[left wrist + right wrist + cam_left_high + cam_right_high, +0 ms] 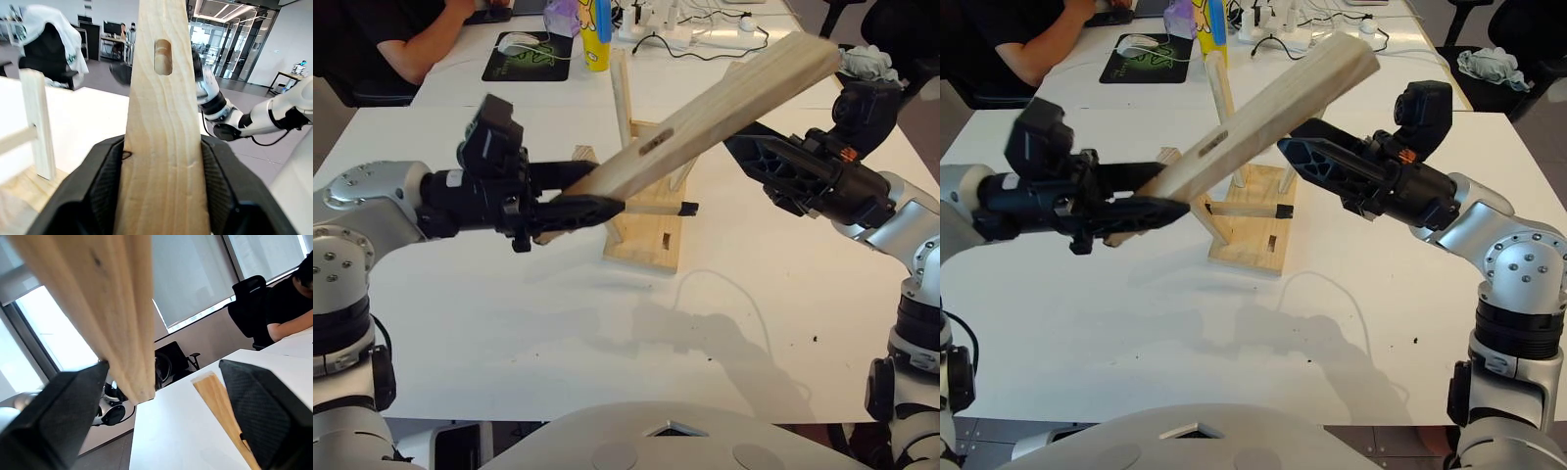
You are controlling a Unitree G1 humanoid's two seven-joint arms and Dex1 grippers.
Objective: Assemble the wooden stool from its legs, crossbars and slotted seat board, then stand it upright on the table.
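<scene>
Plank (724, 103) of pale bare wood; table (509, 323) smooth matt white.

You have no text, number or sign legible here. The green mark on the mouse pad (546, 63) and the print on the yellow container (596, 41), well beyond the left gripper (602, 194), are too small to read.

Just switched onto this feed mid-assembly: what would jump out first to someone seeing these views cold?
The long pale wooden board with an oval slot stands out first, raised slantwise over the white table, its lower end clamped in the left gripper. The right gripper sits by the board's upper half with jaws wide open, not clamping it. Behind, a partly built pale wooden stool frame rests on the table.
</scene>
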